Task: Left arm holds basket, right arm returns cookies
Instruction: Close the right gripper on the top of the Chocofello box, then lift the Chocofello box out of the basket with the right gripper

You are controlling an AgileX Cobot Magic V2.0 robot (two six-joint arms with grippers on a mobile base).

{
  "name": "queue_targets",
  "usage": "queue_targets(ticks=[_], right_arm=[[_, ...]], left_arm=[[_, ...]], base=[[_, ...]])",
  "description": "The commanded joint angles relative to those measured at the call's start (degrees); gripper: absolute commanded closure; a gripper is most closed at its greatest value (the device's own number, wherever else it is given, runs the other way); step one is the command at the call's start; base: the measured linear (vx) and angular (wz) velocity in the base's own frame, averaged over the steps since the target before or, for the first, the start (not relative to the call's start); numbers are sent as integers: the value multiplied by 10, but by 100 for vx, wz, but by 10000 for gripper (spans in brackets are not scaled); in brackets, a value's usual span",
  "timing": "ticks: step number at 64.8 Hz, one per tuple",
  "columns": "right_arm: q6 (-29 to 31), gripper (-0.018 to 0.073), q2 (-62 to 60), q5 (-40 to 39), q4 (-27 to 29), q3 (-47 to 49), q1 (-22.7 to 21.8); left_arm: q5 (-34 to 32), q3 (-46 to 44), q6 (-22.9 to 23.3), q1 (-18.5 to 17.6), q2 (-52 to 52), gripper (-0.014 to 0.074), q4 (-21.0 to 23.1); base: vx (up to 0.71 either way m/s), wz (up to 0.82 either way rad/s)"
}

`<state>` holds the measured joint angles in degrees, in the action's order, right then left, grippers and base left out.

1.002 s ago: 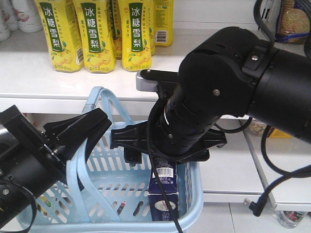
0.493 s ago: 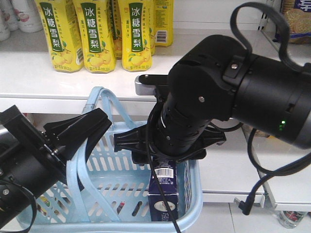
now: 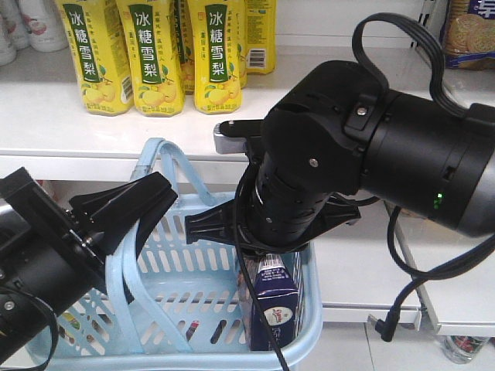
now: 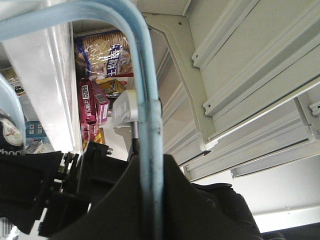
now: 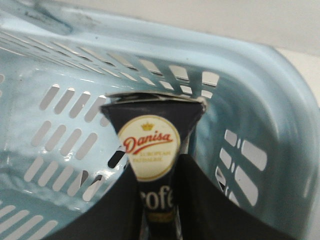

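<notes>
The light blue basket [image 3: 308,334] hangs in front of the white shelves, held by its hoop handle [image 3: 165,157]. The left gripper [image 3: 147,202] is closed on this handle. In the left wrist view the blue bar of the handle [image 4: 146,90] runs straight down into the left gripper [image 4: 150,200], between its two black fingers, and they press on it from both sides.

The Danisa cookie box [image 3: 275,308] is inside the basket, at its right end, close to the end wall. It stands nearly upright, and its top stays below the rim of the basket. The right arm comes down over this end of the basket, and its thick wrist hides the right gripper in the front view.

In the right wrist view the cookie box [image 5: 152,150] sits in the middle of the right gripper [image 5: 157,212]. The two black fingers [image 5: 212,205] lie tight against its two broad sides, so the gripper pinches the box. Around the box the slotted wall of the basket [image 5: 260,75] is seen.

On the shelf above the basket stand yellow pear-drink bottles [image 3: 158,58].
</notes>
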<state>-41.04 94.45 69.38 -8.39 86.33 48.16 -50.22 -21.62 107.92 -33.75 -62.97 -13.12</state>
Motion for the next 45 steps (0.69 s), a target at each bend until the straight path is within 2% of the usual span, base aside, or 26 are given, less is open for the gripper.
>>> queue_targets(ticks=[1, 45], right_arm=[[19, 571, -21, -13, -17, 18, 1], [21, 565, -93, 7, 48, 18, 1]], left_arm=[[-57, -20, -18, 7, 10, 596, 56], [-57, -20, -18, 7, 10, 596, 56]], base=[[0, 0], [0, 0]])
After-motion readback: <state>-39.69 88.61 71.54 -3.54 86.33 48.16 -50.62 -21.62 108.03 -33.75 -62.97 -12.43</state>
